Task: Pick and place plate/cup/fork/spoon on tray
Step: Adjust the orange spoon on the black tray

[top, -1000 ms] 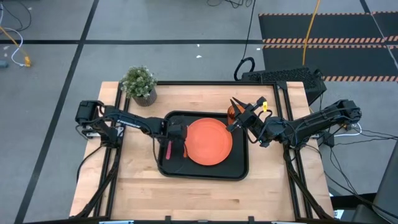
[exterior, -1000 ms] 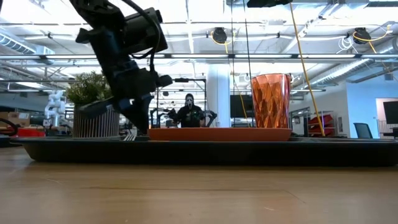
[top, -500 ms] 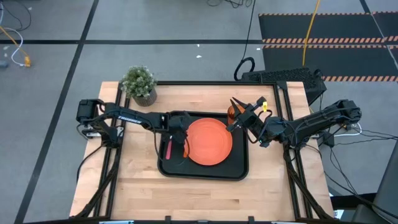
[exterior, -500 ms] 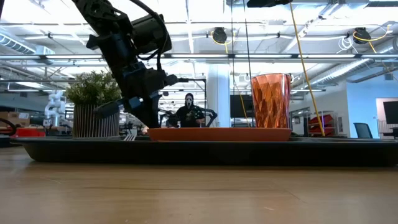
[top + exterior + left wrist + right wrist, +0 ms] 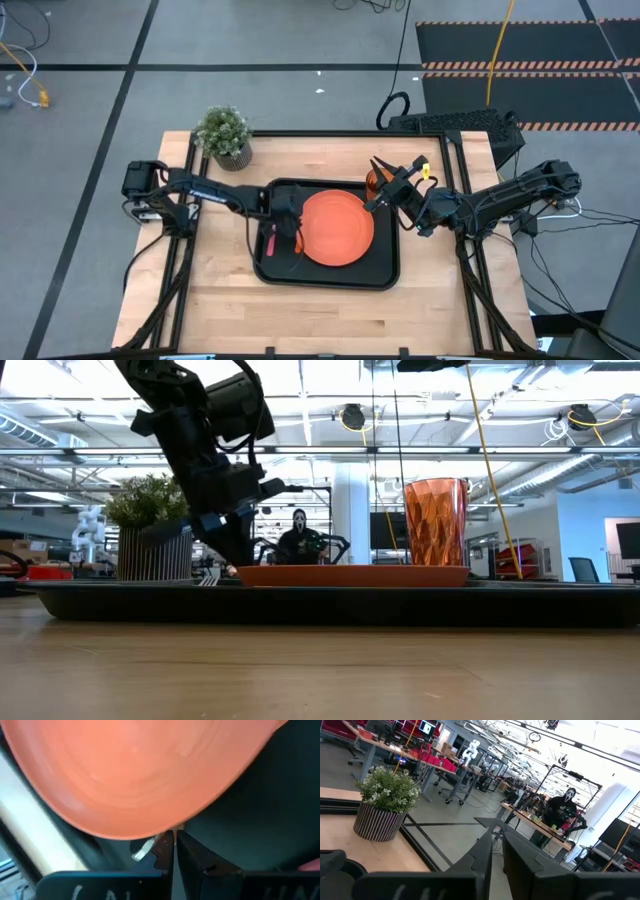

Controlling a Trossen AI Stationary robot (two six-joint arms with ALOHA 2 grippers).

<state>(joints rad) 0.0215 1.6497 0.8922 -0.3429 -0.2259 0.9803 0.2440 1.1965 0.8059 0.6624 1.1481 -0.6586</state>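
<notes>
— Where is my left gripper (image 5: 297, 232)?

— Low at the plate's (image 5: 337, 228) left edge, fingers pressed nearly together, holding nothing I can see.

— And the right gripper (image 5: 378, 166)?

— Nearly shut too, raised near the cup (image 5: 436, 522). The plate lies in the tray (image 5: 375, 272).

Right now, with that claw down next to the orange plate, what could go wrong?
The left claw sits low in the tray, right at the plate rim, fingers nearly shut. It might nudge the plate, which could slide toward the cup at the tray's far corner. The fork lies just beside that claw, so a sideways move could knock it. What the claw holds, if anything, is unclear.
</notes>
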